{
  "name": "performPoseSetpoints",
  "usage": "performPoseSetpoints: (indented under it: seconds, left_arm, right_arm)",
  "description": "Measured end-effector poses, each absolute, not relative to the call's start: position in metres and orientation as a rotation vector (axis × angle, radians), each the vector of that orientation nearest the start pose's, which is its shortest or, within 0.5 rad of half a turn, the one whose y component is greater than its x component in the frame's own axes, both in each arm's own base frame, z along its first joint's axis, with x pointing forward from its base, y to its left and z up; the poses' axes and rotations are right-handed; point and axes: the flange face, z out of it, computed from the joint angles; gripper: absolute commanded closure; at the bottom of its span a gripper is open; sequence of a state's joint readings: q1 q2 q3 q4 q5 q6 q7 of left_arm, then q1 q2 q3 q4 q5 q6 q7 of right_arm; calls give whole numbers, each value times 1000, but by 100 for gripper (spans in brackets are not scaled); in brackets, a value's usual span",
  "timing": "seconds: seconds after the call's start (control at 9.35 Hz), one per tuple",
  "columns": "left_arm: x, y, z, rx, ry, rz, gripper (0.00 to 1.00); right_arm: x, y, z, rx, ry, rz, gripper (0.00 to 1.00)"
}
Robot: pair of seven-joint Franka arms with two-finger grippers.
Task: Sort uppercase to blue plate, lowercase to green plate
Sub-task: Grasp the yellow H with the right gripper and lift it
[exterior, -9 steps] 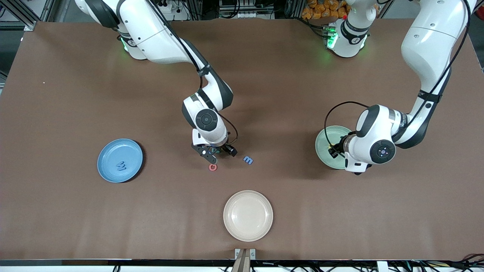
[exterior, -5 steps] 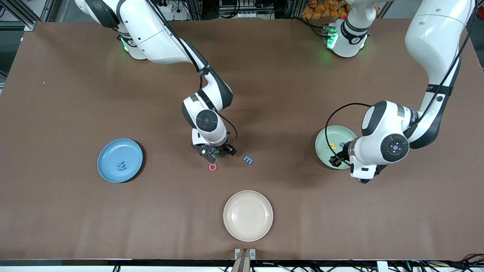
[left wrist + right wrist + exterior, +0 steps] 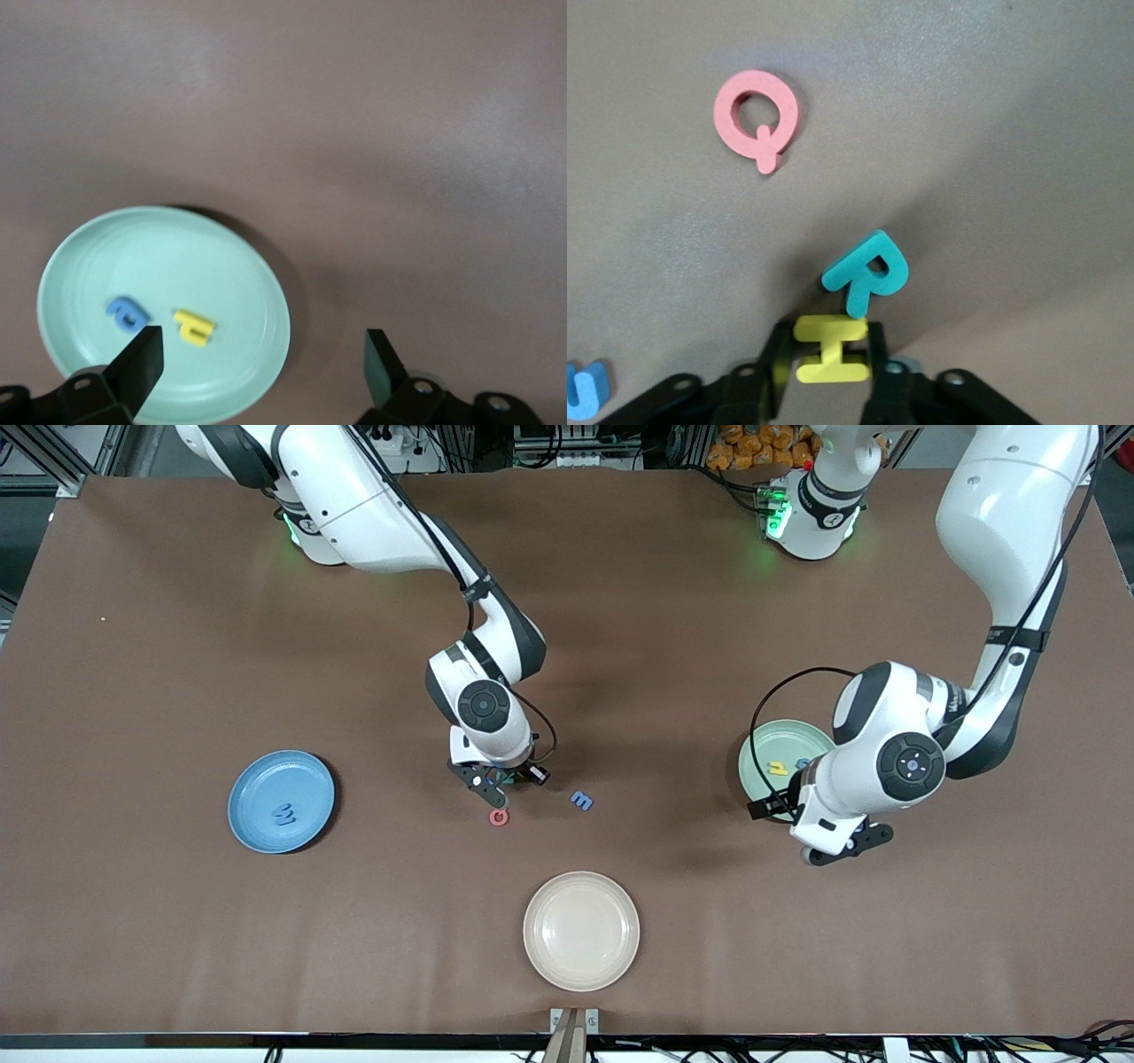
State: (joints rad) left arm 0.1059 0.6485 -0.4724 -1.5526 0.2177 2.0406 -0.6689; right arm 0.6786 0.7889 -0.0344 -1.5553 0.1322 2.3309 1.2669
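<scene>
Jaws first: those of the right gripper [image 3: 829,354] are closed on the yellow H [image 3: 829,351], low over the middle of the table [image 3: 133,921], while those of the left gripper [image 3: 261,363] stand wide apart and empty over the green plate's edge. Working across the front view from the right arm's end, the blue plate [image 3: 257,779] holds the blue W [image 3: 283,814], so one capital is already home. Next comes the right gripper's cluster: the teal R [image 3: 868,273] leans with its foot right against the held H, and I judge that to be the main hazard, since lifting the H could drag or flip the R along and scatter it. The pink Q [image 3: 499,817] lies flat just nearer the front camera, and the blue m [image 3: 581,801] sits beside it toward the left arm's end; a sideways sweep on the way to the blue plate could clip the Q. The cream plate [image 3: 540,957], nearest the camera, is bare and is a possible wrong drop spot. Last, the green plate [image 3: 257,292] carries the blue a [image 3: 126,311] and the yellow lowercase letter [image 3: 194,328]; the left gripper's fingers hang close enough that a low departure might nudge the rim.
</scene>
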Motion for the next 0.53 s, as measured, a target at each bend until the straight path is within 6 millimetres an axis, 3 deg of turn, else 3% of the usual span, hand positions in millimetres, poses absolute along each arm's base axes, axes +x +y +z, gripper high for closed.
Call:
performPoseSetpoints:
  seconds: [0.21, 0.53]
  left_arm:
    - [669, -189, 263, -3190, -358, 174, 0]
    - [668, -190, 248, -3196, -351, 197, 0]
  right_arm:
    - [557, 426, 180, -2918, 1073, 101, 100]
    - [565, 418, 190, -2917, 1073, 88, 100]
